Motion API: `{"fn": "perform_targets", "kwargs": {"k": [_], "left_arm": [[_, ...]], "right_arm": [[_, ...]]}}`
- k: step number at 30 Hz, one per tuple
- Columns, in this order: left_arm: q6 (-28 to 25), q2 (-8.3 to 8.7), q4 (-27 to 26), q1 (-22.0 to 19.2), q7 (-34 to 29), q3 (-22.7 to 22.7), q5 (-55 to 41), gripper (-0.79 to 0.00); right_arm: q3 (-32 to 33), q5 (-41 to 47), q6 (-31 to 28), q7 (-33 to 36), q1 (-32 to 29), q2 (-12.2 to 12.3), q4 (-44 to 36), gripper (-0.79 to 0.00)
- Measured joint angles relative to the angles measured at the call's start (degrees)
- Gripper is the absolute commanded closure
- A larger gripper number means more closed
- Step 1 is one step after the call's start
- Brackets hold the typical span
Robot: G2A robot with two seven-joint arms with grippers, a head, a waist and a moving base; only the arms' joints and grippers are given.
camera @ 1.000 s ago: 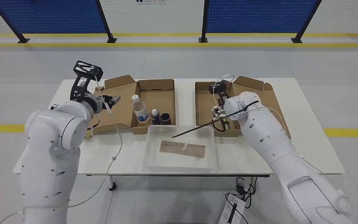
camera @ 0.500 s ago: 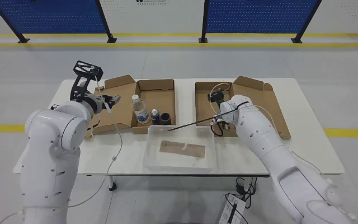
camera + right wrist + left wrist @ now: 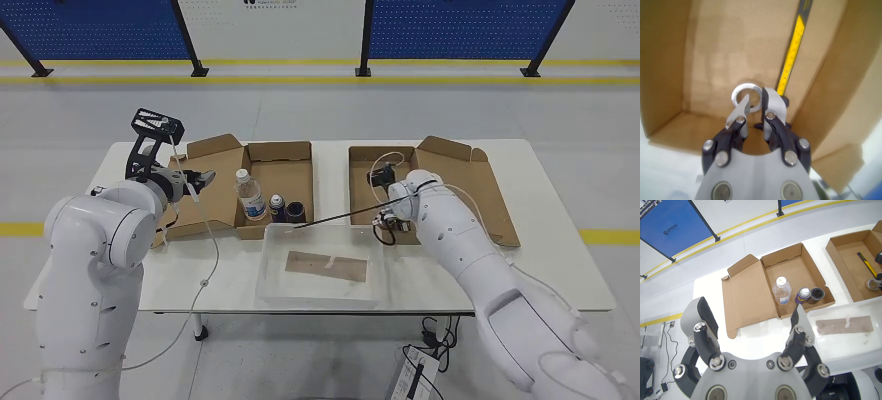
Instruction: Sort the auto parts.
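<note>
Currently the right gripper [image 3: 755, 94] is found inside the right cardboard box [image 3: 362, 195], its fingers drawn together to a narrow gap and opening around the rim of a loose metal ring [image 3: 745, 85]. A thin rod is fixed to the right arm and is seen from above to stretch from that box to the far left corner of the clear tray [image 3: 375, 292], where its free tip hangs just beside the left cardboard box [image 3: 789, 266]. A yellow and black scaled bar [image 3: 793, 51] is laid on the right box's floor, just beside the gripper. A brown strip [image 3: 327, 265] is laid flat in the tray. In the left box a clear bottle [image 3: 781, 291], a purple spray can [image 3: 802, 295] and a black cylinder [image 3: 817, 294] are stood upright in a row along the wall nearest the robot. The left gripper [image 3: 749, 303] is held raised over the table's left end, its fingers spread wide with nothing between them
</note>
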Motion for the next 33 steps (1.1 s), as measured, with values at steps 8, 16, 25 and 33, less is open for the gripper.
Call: {"fn": "perform_targets", "kwargs": {"k": [8,16,25,33], "left_arm": [[0.0,0.0,0.0,0.0,0.0,0.0,0.0,-0.785],[0.0,0.0,0.0,0.0,0.0,0.0,0.0,-0.785],[0.0,0.0,0.0,0.0,0.0,0.0,0.0,-0.785],[0.0,0.0,0.0,0.0,0.0,0.0,0.0,-0.785]], "right_arm": [[3.01,3.73,-0.26,-3.23,1.8,-0.17,-0.57,-0.289],[12.19,11.04,-2.03,-8.22,-1.32,2.72,-10.5,-0.311],[26.54,15.33,-0.31,-8.07,-14.56,7.48,-35.64,-0.785],[33.83,15.38,0.93,-5.64,-25.25,9.61,-51.25,-0.785]]}}
